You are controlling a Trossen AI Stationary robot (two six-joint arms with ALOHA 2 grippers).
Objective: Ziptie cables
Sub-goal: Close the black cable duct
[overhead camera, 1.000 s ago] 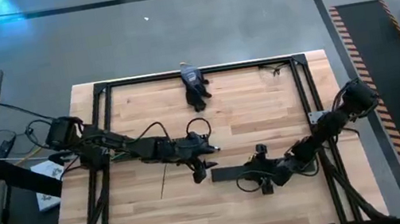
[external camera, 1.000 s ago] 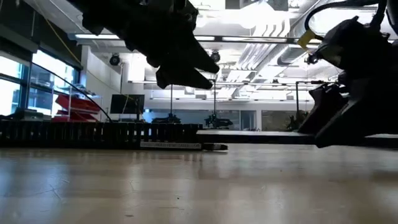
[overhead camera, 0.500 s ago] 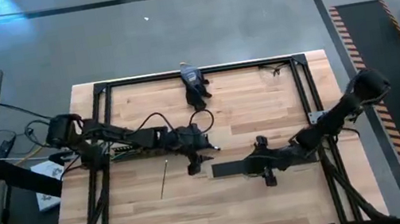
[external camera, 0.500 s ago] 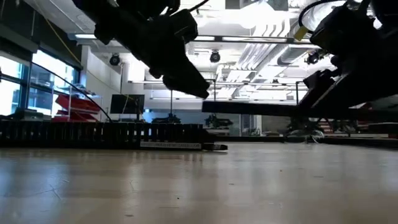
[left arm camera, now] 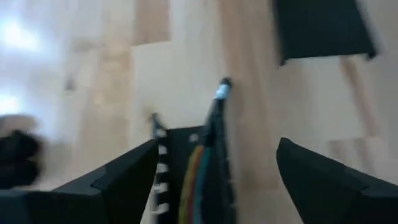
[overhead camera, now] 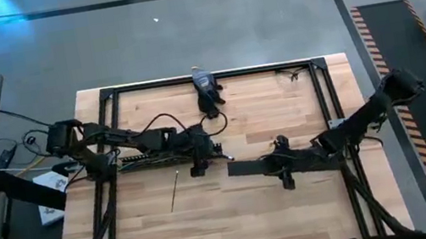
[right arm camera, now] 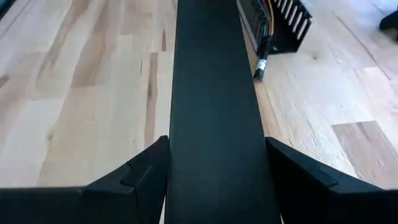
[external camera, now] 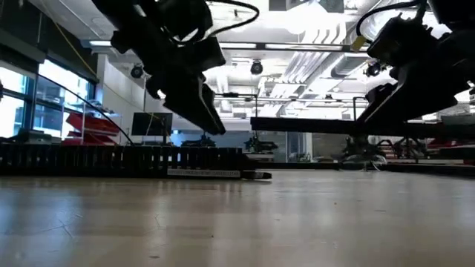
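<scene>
A long black comb-edged duct (overhead camera: 159, 158) lies on the wooden table, left of centre. The cables (left arm camera: 198, 167), thin coloured strands, lie inside it, and one dark cable end (right arm camera: 260, 67) sticks out of its right end. My left gripper (overhead camera: 197, 165) hangs open just above that end, a finger on either side, touching nothing. My right gripper (overhead camera: 285, 168) is shut on a flat black lid strip (overhead camera: 250, 167), which reaches left toward the duct's end. My right gripper pinches the lid strip between its two fingers, one on each long edge (right arm camera: 171, 163), near the strip's middle. The fingers slope steeply down from the upper right onto the strip. The strip (external camera: 326, 124) hangs level and flat, clear of the table.
A single thin dark strip (overhead camera: 175, 192) lies on the wood nearer than the duct. A small black device (overhead camera: 209, 94) sits at the far edge. A black metal frame (overhead camera: 107, 98) borders the table. Bare wood stretches along the near side.
My right gripper has lifted the lid strip off the table and carried it toward the far edge; the strip now hangs level, pointing at the duct's end. My left gripper has moved toward the far left, over the duct's right end.
</scene>
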